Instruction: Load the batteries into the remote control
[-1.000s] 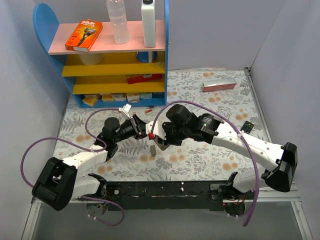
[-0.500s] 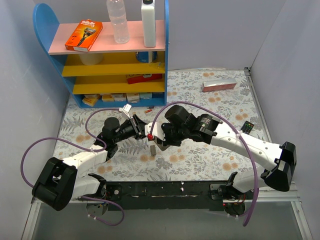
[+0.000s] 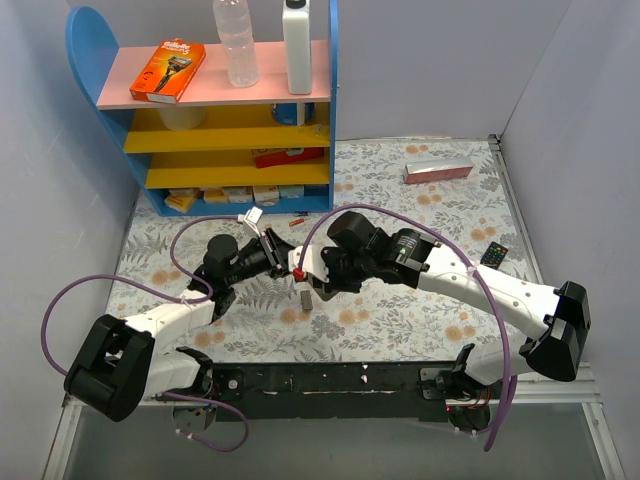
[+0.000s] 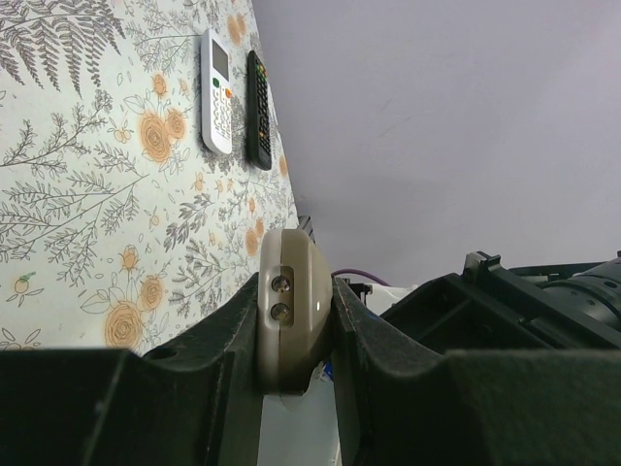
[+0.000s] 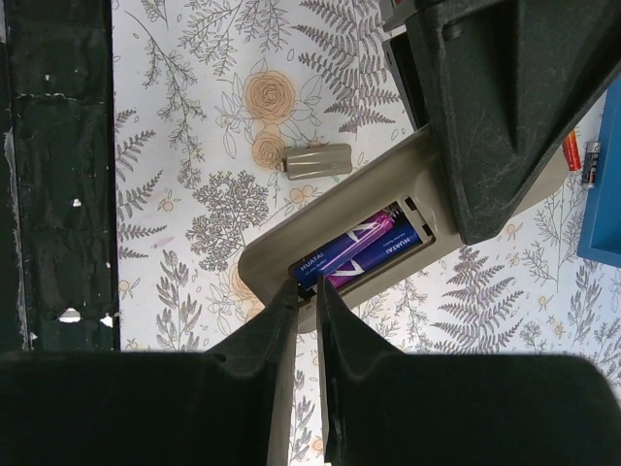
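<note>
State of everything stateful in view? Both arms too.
Remote: held off the table, battery bay open.
Batteries: two purple, lying in the bay.
Cover: off, lying on the table.
Left fingers: shut on the remote.
Right fingers: almost shut, tips at the batteries' end.
Spare batteries: loose on the table.
White remote, black remote: flat, side by side, untouched.

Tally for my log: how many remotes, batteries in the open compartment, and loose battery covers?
Remotes: 3 (held remote, white remote, black remote)
Batteries in compartment: 2
Loose cover: 1
Total: 6
</note>
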Controlling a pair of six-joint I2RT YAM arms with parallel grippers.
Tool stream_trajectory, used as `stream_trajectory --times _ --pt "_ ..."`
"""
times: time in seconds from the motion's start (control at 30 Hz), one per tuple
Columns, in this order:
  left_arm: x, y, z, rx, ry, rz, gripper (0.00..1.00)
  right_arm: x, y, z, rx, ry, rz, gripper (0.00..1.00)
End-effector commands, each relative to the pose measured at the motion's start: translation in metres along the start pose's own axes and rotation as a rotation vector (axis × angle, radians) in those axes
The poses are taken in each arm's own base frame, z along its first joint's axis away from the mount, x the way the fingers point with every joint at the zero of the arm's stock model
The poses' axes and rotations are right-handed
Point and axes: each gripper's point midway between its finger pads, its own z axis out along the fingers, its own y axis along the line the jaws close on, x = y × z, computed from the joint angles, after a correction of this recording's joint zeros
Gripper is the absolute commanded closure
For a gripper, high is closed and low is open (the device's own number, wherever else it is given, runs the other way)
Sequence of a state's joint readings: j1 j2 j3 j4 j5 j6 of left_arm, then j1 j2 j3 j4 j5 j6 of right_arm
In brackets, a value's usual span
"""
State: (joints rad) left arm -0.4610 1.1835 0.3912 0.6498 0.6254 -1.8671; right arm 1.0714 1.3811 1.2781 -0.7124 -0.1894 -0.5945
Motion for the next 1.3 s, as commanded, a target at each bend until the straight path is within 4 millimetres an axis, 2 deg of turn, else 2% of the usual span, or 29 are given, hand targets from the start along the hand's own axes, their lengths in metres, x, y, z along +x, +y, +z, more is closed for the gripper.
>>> stream_trajectory --times 0.0,0.37,0.77,1.03,1.1,1.13,1.27 --pt "-0.011 -0.032 0.001 0.088 -0.014 0.051 1.0 -0.008 -0.002 0.004 0.013 -0.033 -0.003 0.81" --pt "-0.011 -0.041 0.0 0.112 -0.01 0.065 1.0 -0.011 -0.017 0.017 0.08 -0.033 0.086 0.82" --pt "-0.01 -0.052 -0.004 0.136 -0.01 0.078 1.0 -0.022 -0.035 0.034 0.14 -0.054 0.167 0.93" --pt "-0.011 -0.064 -0.009 0.151 -0.022 0.12 1.0 -0.03 -0.033 0.05 0.084 -0.058 0.196 0.96" --pt "-0.011 -0.065 -0.011 0.151 -0.025 0.135 1.0 -0.033 -0.032 0.052 0.064 -0.057 0.199 0.95" --pt "-0.011 -0.066 -0.011 0.152 -0.026 0.144 1.0 -0.028 -0.03 0.057 0.046 -0.023 0.211 0.95" --pt "-0.01 -0.066 -0.015 0.146 -0.03 0.21 1.0 -0.039 -0.033 0.059 0.027 -0.024 0.239 0.92"
